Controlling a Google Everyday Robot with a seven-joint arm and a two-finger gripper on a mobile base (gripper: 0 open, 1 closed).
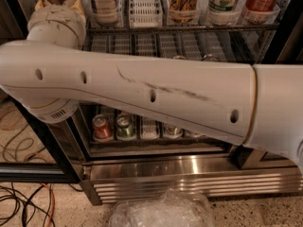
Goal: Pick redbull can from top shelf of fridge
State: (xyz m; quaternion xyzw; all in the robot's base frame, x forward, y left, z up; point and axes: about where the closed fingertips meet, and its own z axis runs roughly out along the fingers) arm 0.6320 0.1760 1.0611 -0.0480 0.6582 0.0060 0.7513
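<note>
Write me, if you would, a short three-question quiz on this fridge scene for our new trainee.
1. True or false: the robot arm stretches across the view in front of the fridge and hides much of its racks.
2. What lies on the floor in front of the fridge's steel base? A) crumpled clear plastic B) a cardboard box C) a red bucket
3. Can the gripper be seen, and where is it?

Key
1. True.
2. A.
3. Yes. The gripper is partly in view, just past the arm's wrist joint at the upper left.
</note>
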